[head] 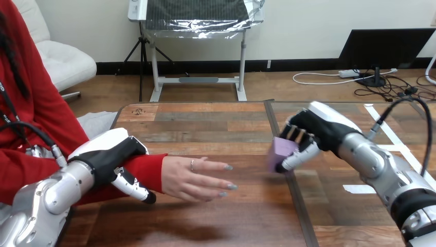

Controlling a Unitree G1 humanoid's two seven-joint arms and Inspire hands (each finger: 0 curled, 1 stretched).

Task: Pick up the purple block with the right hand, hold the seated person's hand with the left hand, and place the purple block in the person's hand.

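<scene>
The purple block (280, 150) hangs just above the wooden table (205, 123), right of centre. My right hand (308, 135) is shut on it, fingers curled over its top and thumb beneath. The person's hand (195, 177) lies low over the table at centre left. Its fingers stretch right, and their tips stop a short gap left of the block. My left hand (110, 158) sits over the red-sleeved wrist, its palm on top and its thumb curled round the near side of the sleeve.
A dark seam (297, 206) runs front to back across the table, under the block. White tape marks (359, 189) lie on the right part, beside my right forearm. The person's red-sleeved arm comes in from the left edge.
</scene>
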